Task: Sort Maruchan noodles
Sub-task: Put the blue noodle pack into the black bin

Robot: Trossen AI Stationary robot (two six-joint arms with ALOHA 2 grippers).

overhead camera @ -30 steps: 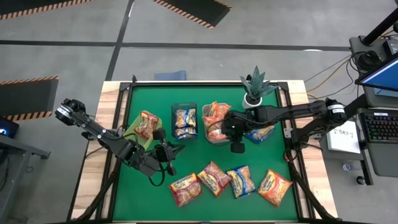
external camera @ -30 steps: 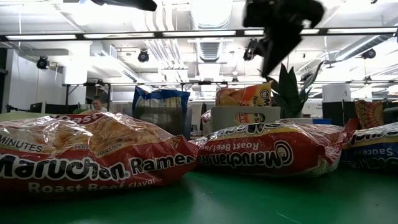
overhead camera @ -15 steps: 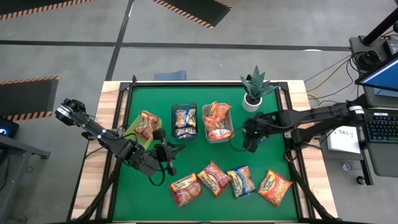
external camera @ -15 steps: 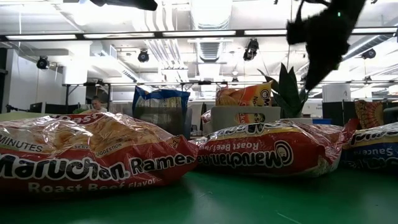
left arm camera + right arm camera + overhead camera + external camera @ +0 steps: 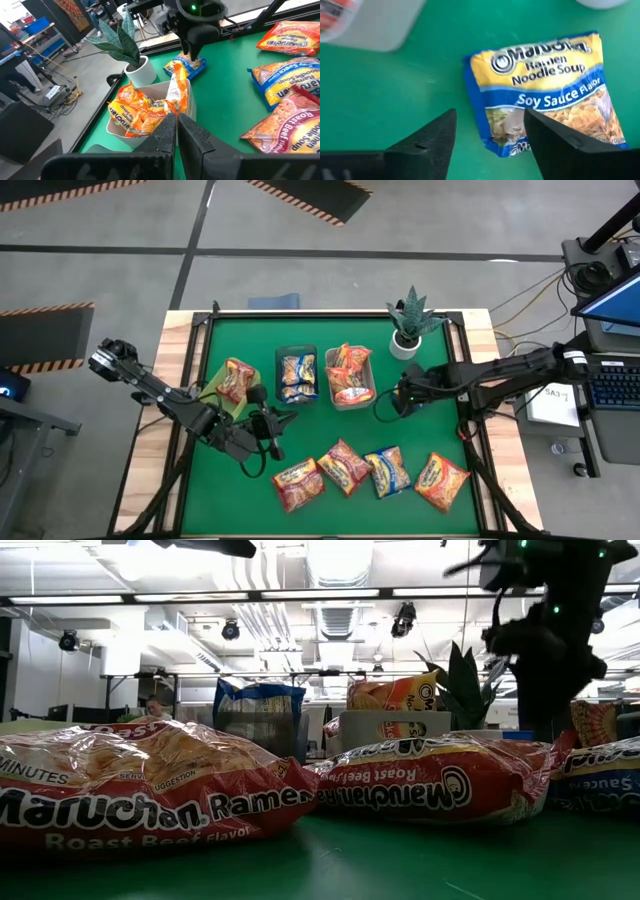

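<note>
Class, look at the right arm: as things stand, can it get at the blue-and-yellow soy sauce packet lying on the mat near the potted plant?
Probably yes. The right gripper hangs open just above the soy sauce packet, which lies flat with nothing on top of it.

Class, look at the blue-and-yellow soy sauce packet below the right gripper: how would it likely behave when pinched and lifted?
The soy sauce packet looks glossy and crinkly, so probably slippery. It lies flat, unlikely to roll. The right gripper, open above its corner, may only catch floppy wrapper edge.
</note>
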